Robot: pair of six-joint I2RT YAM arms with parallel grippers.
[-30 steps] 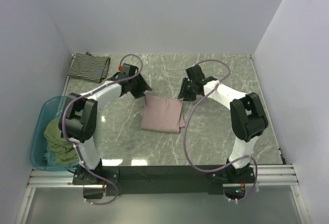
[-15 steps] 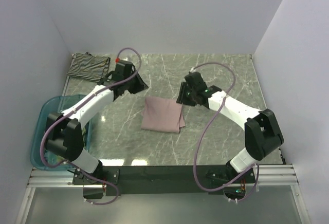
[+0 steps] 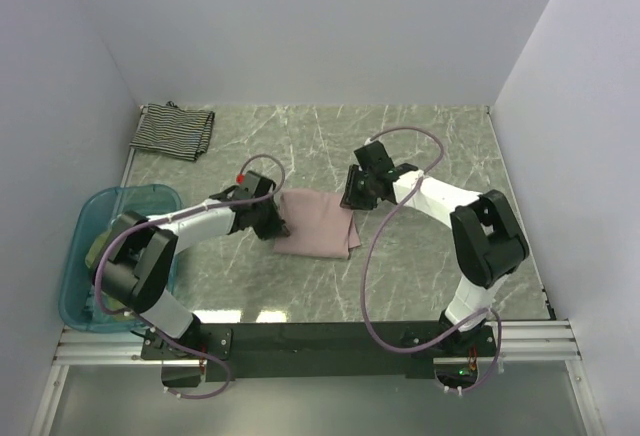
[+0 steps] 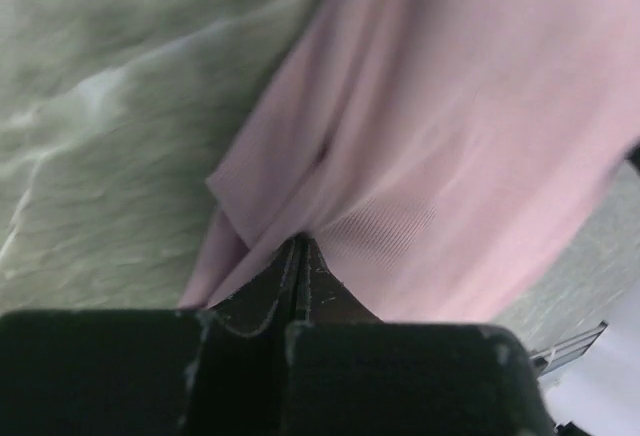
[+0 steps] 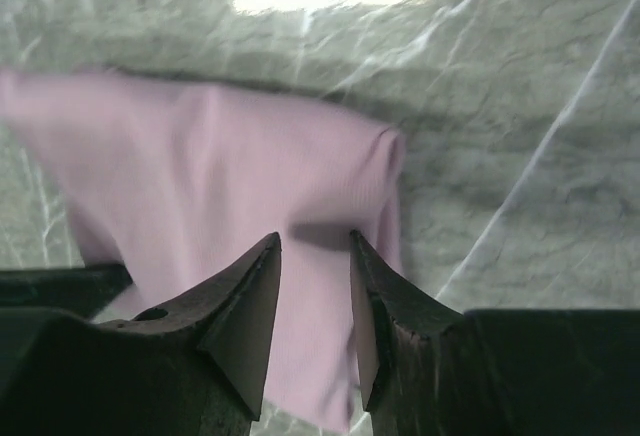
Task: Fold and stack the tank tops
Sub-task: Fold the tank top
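The folded mauve-pink tank top (image 3: 318,222) lies flat mid-table. My left gripper (image 3: 273,219) is at its left edge. In the left wrist view its jaws are shut, and their tips (image 4: 300,243) pinch a puckered fold of the pink tank top (image 4: 450,126). My right gripper (image 3: 352,196) hovers at the cloth's far right corner. It is open, and its fingers (image 5: 314,240) straddle the pink tank top (image 5: 220,166) without closing on it. The striped tank top (image 3: 173,131) lies folded at the far left corner. The olive-green tank top (image 3: 96,253) sits in the tub, mostly hidden by my left arm.
The translucent blue tub (image 3: 78,286) stands at the table's left edge, beside my left arm's base. White walls enclose the marble table (image 3: 440,146) on three sides. Purple cables loop over both arms.
My left gripper swung from near the striped top back toward me to the pink top's left edge and shut there. The right gripper stayed by the far right corner.
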